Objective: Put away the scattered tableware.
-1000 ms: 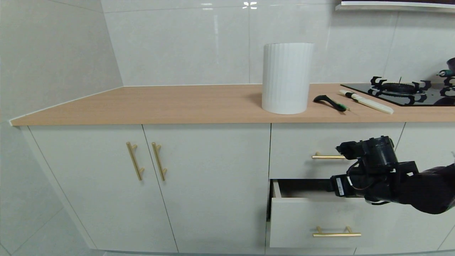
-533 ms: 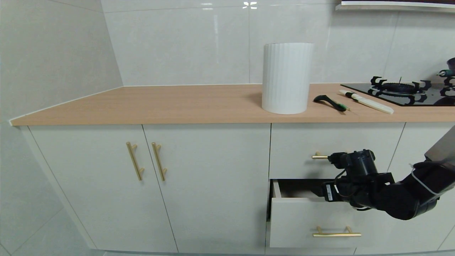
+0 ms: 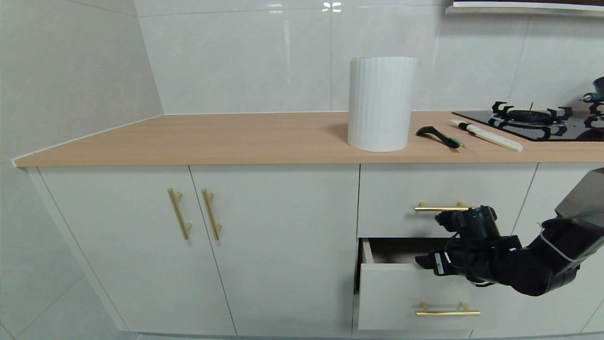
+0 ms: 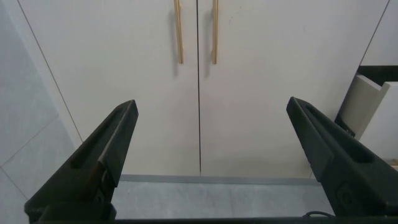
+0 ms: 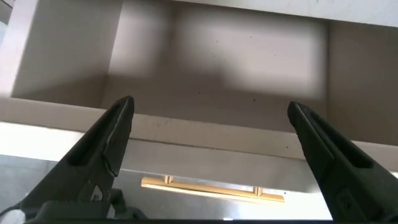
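Note:
On the wooden counter (image 3: 236, 137) lie a black-handled utensil (image 3: 439, 136) and a white knife (image 3: 488, 135), to the right of a tall white ribbed container (image 3: 381, 104). Below them, the lower drawer (image 3: 406, 288) stands pulled out. My right gripper (image 3: 427, 260) hovers at its top edge, open and holding nothing. In the right wrist view the right gripper (image 5: 211, 106) looks into the bare drawer interior (image 5: 217, 68), above the drawer's gold handle (image 5: 211, 186). My left gripper (image 4: 211, 107) is open and empty, low in front of the double cabinet doors (image 4: 199, 74).
A black gas hob (image 3: 533, 120) sits at the counter's right end. Above the open drawer is a closed drawer with a gold handle (image 3: 441, 208). The double doors (image 3: 198, 236) on the left are closed. A tiled wall (image 3: 71, 71) bounds the left side.
My right arm has moved down and to the left, bringing its gripper from the open drawer's mouth to its front edge. Nothing on the counter has moved.

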Robot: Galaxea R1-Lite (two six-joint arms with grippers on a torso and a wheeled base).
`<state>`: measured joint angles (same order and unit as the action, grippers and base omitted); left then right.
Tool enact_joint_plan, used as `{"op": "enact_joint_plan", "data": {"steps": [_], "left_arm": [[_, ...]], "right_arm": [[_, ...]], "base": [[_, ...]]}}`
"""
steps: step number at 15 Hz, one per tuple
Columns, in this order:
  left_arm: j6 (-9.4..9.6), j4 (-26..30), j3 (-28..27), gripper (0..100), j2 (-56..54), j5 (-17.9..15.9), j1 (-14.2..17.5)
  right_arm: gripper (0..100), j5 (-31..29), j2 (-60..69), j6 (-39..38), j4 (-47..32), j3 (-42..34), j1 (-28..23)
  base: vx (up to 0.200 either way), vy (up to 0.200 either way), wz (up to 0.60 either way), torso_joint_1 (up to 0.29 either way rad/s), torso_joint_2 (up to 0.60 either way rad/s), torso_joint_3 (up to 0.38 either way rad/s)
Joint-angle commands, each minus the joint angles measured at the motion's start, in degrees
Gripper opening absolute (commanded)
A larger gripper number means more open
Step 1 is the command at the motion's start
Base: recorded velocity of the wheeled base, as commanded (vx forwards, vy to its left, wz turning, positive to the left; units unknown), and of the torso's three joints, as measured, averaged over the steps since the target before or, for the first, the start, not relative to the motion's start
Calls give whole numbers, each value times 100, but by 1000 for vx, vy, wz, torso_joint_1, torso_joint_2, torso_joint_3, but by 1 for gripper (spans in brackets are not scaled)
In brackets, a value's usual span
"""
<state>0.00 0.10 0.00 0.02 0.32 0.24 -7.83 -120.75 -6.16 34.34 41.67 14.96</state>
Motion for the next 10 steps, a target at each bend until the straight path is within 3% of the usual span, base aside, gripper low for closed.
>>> {"op": "enact_joint_plan", "data": {"steps": [1,4,10], "left_arm": [[0,-1,0,100,-2,3,2],[0,-1,0,100,-2,3,2],[0,-1,0,100,-2,3,2]], "right_arm": [[100,0,43,18,-42,-36,-2],[100,0,236,220,-121,-159,7],[100,-8,834,695,-1254,-203,60]], "base": [[0,0,0,0,0,0],[0,0,0,0,0,0],[0,0,0,0,0,0]]}}
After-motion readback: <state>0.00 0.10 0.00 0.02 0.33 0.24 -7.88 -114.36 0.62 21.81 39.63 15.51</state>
